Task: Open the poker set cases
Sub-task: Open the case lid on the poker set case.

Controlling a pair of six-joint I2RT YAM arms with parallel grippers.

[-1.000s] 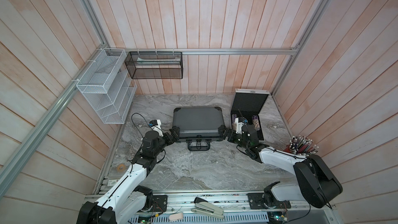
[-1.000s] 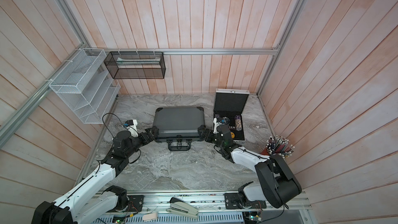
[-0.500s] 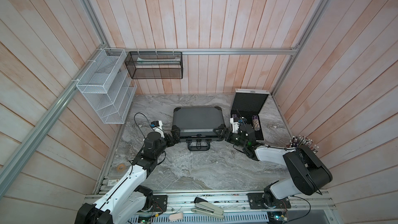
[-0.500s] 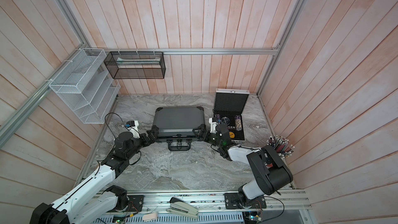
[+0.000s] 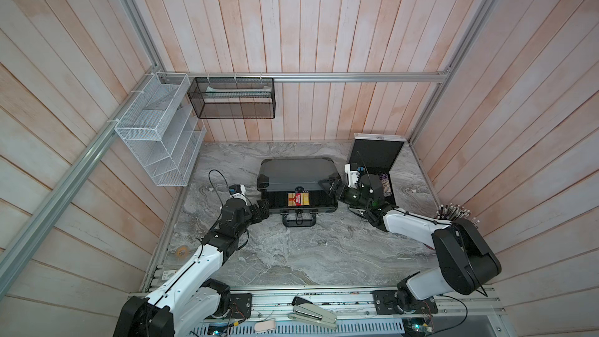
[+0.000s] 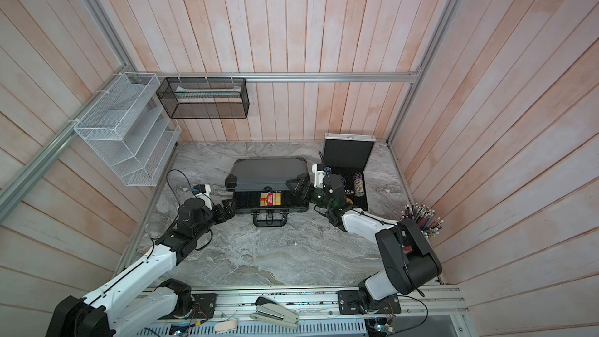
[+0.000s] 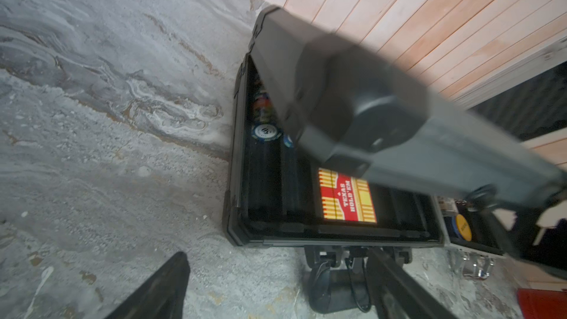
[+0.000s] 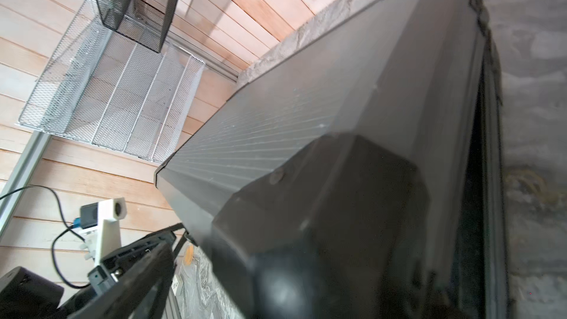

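Grey lid (image 5: 296, 171) against right tool (image 5: 330, 187)

The left arm (image 5: 201, 259) stretches low and forward from its base. The left gripper (image 5: 262, 209) points inward, its fingers (image 7: 159, 290) spread apart — nothing between them. The right arm (image 5: 409, 225) folds sharply at its elbow, forearm reaching inward; the right gripper (image 5: 330, 187) faces the left one, fingers also wide apart.
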